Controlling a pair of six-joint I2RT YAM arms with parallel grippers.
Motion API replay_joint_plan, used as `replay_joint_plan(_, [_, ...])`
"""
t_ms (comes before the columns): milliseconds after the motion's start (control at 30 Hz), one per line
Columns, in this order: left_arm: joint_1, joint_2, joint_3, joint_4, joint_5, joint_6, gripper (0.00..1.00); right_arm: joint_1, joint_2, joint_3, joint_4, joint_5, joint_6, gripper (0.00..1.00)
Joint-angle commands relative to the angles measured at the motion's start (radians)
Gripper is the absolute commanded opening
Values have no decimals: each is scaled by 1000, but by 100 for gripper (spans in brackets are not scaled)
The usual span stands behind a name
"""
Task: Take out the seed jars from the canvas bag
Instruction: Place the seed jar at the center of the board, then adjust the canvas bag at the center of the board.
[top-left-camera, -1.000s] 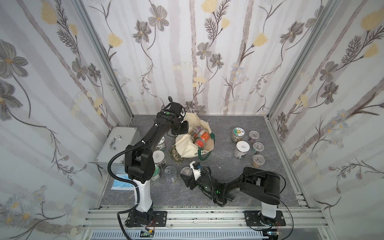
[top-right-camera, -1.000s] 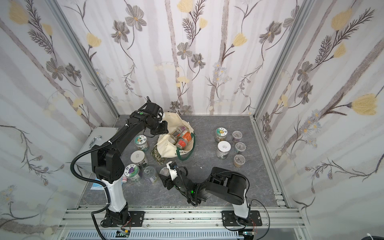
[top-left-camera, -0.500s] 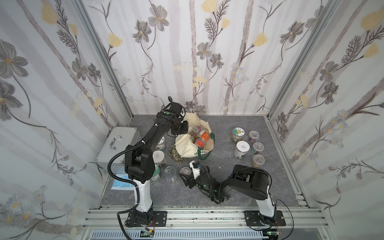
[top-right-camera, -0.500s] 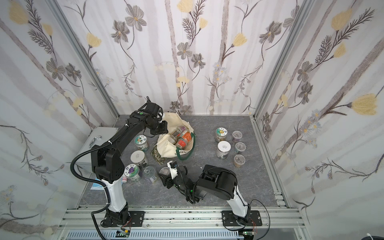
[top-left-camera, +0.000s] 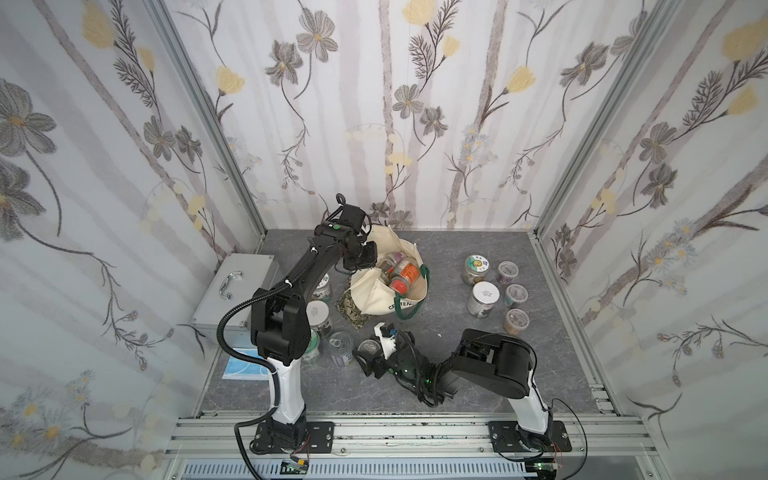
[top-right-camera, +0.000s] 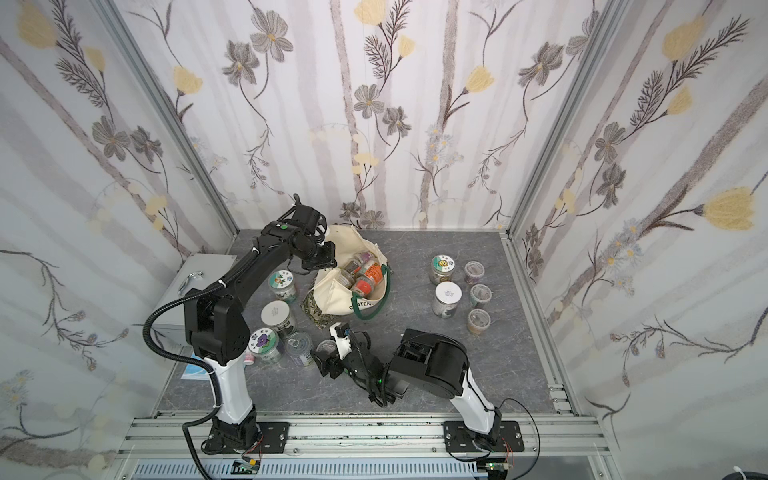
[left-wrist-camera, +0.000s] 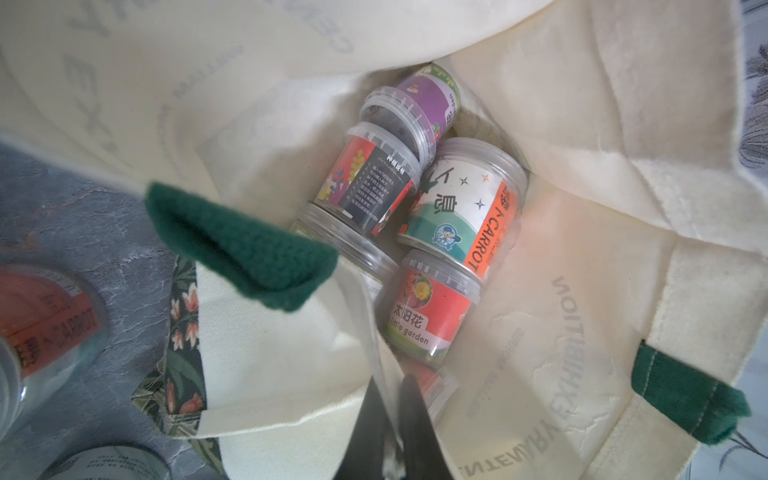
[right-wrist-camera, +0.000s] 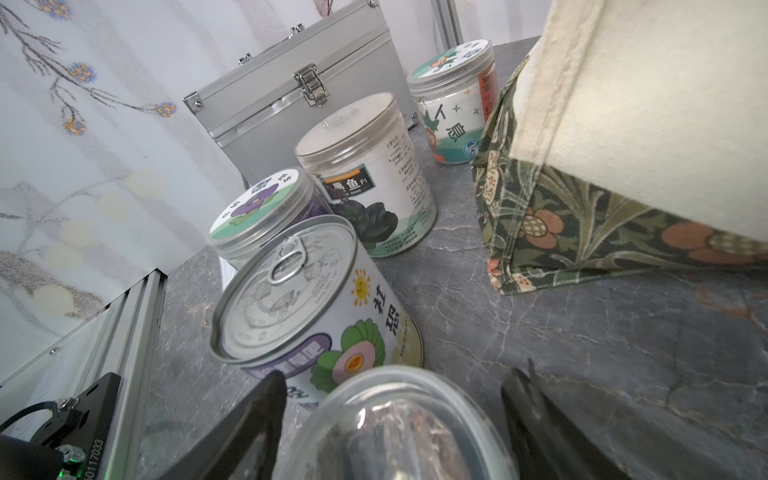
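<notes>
Grey marbled tabletop (top-left-camera: 457, 374) inside a floral-papered enclosure carries the canvas bag (top-left-camera: 376, 299) near its centre, mouth open. Left gripper (left-wrist-camera: 392, 401): fingers clenched on the cream rim of the bag, with fabric pinched between them; its position is unchanged from the earlier frames. At least five seed jars (left-wrist-camera: 461, 199) lie on their sides inside the bag, touching one another. Right gripper (right-wrist-camera: 397, 388): low over the table in front of the bag's floral base. One second ago its jaws stood close around the clear-lidded jar (top-left-camera: 367, 346); they are now spread to either side of it, released. The jar stands upright on the table just beside the pull-tab can (right-wrist-camera: 307, 307). The right arm's elbow housing has shifted toward the centre. A group of five jars (top-left-camera: 484, 297) stands right of the bag, and others stand to its left near the silver case (top-left-camera: 235, 286); none has moved.
</notes>
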Motion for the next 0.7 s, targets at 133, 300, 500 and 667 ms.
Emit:
replay_joint_plan(133, [0, -19, 7, -21, -34, -3, 7, 0, -126, -58, -35, 24, 9, 93])
replay_joint_plan(300, [-22, -32, 2, -7, -44, 15, 7, -13, -325, -127, -188, 19, 17, 100])
replay_joint_plan(500, [-56, -52, 12, 25, -65, 67, 7, -55, -709, -200, -466, 12, 63, 100])
replay_joint_plan(667, [-64, -8, 95, 38, -61, 112, 6, -123, -932, -122, -806, 67, 78, 100])
